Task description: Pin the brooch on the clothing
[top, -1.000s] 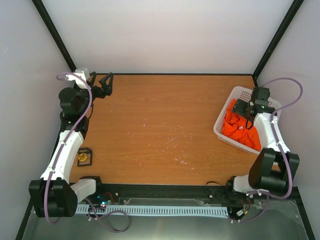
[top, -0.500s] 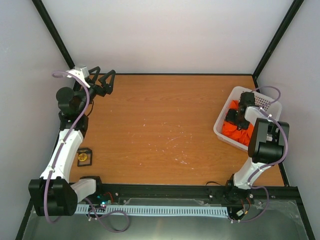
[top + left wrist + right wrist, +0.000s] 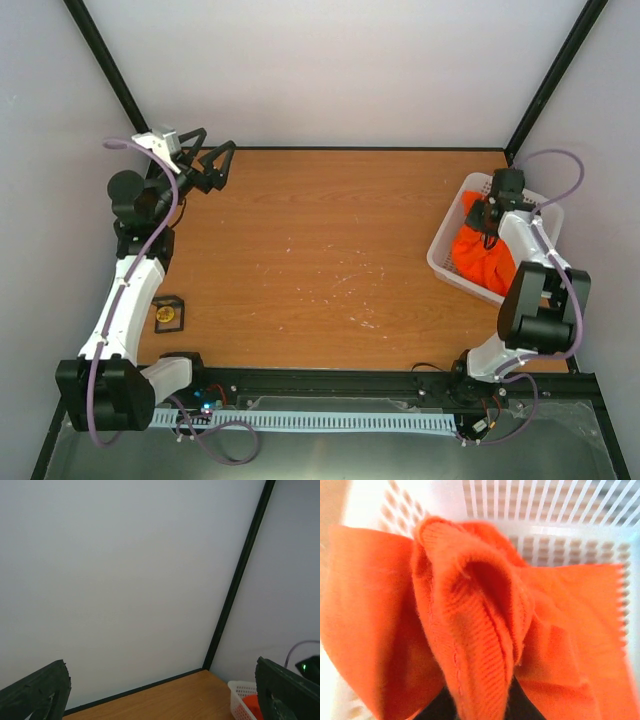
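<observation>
Here, the left gripper (image 3: 209,160) is held wide open at the far left; the brooch (image 3: 168,316) is seen nearer, beside that arm, in a small black box (image 3: 181,303); far right, the clothing (image 3: 482,258) is pinched by the right gripper (image 3: 488,226) inside the white basket (image 3: 437,262), well apart from the brooch.

one orange t-shirt (image 3: 480,262), one white basket (image 3: 438,262), one black box (image 3: 181,312), one brooch (image 3: 168,317), two arms (image 3: 128,290) (image 3: 545,300).
</observation>
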